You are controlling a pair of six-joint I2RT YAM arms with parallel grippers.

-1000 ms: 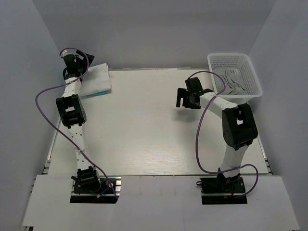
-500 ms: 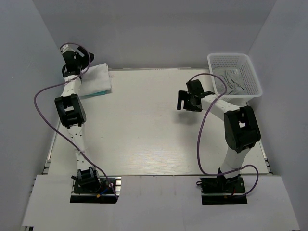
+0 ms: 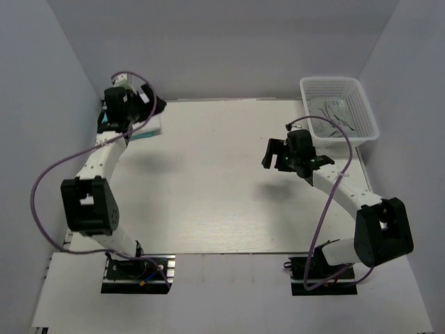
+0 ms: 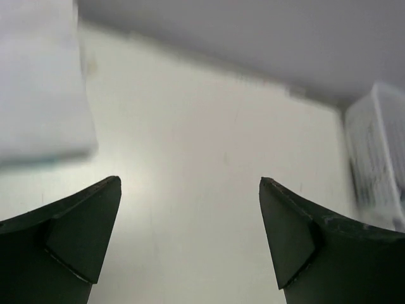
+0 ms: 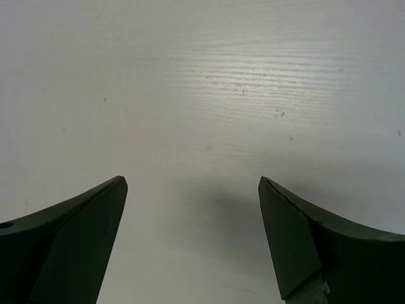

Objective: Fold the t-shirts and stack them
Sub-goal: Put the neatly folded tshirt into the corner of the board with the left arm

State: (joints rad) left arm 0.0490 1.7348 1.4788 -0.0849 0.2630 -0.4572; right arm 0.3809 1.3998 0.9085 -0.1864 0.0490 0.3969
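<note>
A folded white t-shirt [image 3: 156,126] lies on a teal t-shirt [image 3: 142,136] at the table's back left corner; my left arm hides most of the stack. In the left wrist view the white t-shirt [image 4: 38,95] fills the upper left, and a thin edge of the teal t-shirt [image 4: 47,158] shows under it. My left gripper [image 3: 158,106] [image 4: 190,182] hovers just right of the stack, open and empty. My right gripper [image 3: 274,156] [image 5: 192,181] hangs open over bare table right of centre, nothing between its fingers.
A white mesh basket [image 3: 361,104] [image 4: 380,164] stands at the back right corner with grey things inside. Grey walls close in the table on the left, back and right. A purple cable loops off each arm.
My left wrist has swung from the back left corner over the stack and now faces right. My right gripper has drifted nearer and a little to the right as its arm drew back. Both stay open.
</note>
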